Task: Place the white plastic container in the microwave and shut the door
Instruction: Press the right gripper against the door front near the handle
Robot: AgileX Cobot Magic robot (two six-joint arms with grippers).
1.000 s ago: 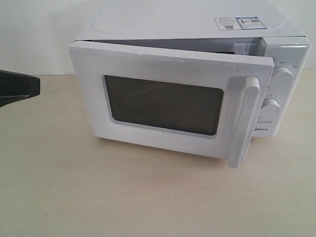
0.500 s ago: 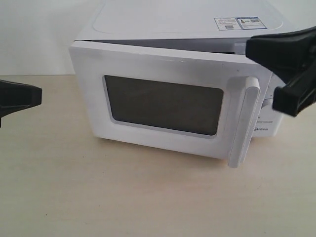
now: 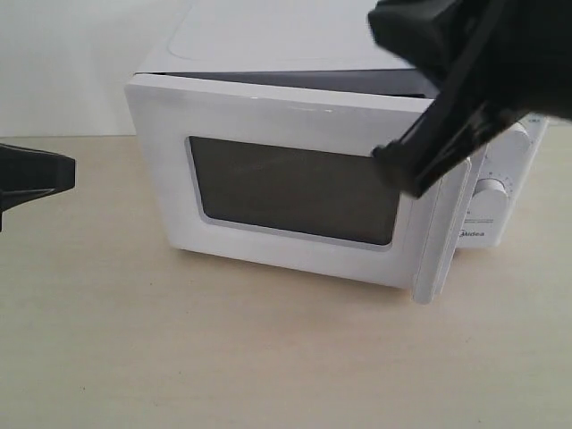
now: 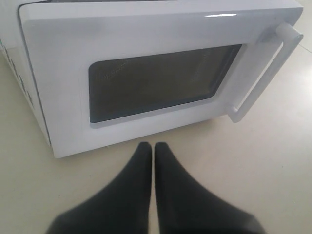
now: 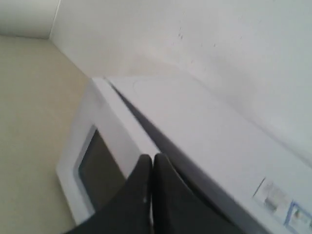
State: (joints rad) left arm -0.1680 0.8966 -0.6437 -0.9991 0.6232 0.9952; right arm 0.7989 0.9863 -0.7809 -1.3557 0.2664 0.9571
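Beige table (image 3: pixel 268 357): we see microwave (image 3: pixel 268 36) door (image 3: pixel 161 161) ajar; left gripper (image 4: pixel 153 145) pinched together, right gripper (image 5: pixel 152 157) likewise, seemingly above microwave, blurred.

We look across a pale beige tabletop (image 3: pixel 268 357) with a faint wood grain, matte and softly, evenly lit. Behind it rises a plain white wall (image 3: pixel 71 54); in the right wrist view we make out a few small dark specks on it.

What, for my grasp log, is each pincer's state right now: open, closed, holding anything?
Left pincer: closed, holding nothing.
Right pincer: closed, holding nothing.
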